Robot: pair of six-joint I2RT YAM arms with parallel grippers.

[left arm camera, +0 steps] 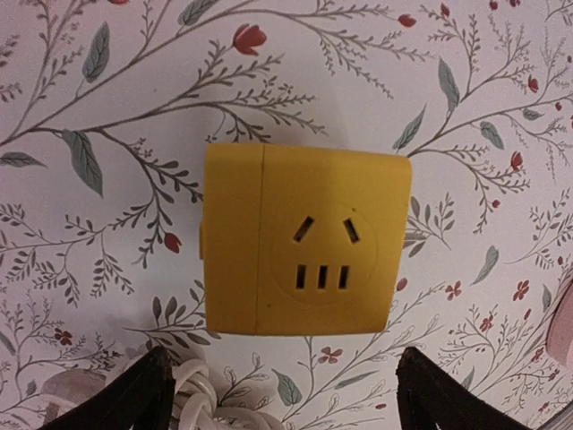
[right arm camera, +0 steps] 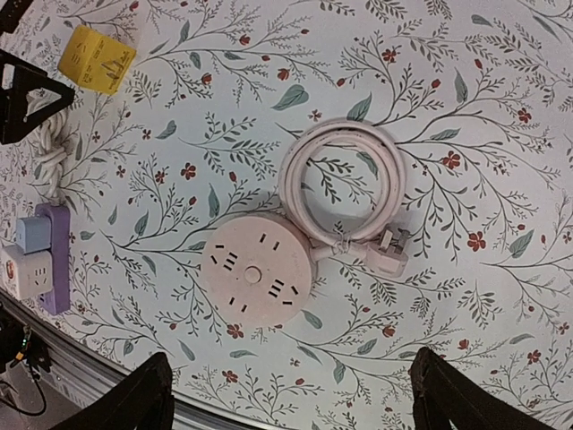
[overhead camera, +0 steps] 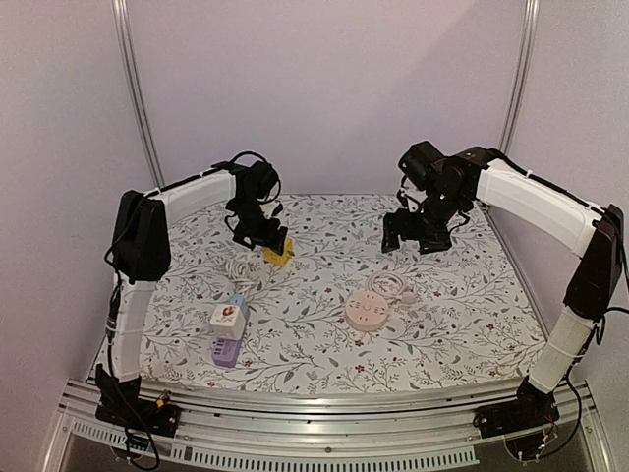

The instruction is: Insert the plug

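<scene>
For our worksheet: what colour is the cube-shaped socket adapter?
Yellow; the adapter shows best in the left wrist view.

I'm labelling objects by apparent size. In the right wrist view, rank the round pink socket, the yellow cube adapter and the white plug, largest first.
1. round pink socket
2. yellow cube adapter
3. white plug, clearly the smallest
All three rest on the same table, so nearness should not upset this order.
</scene>
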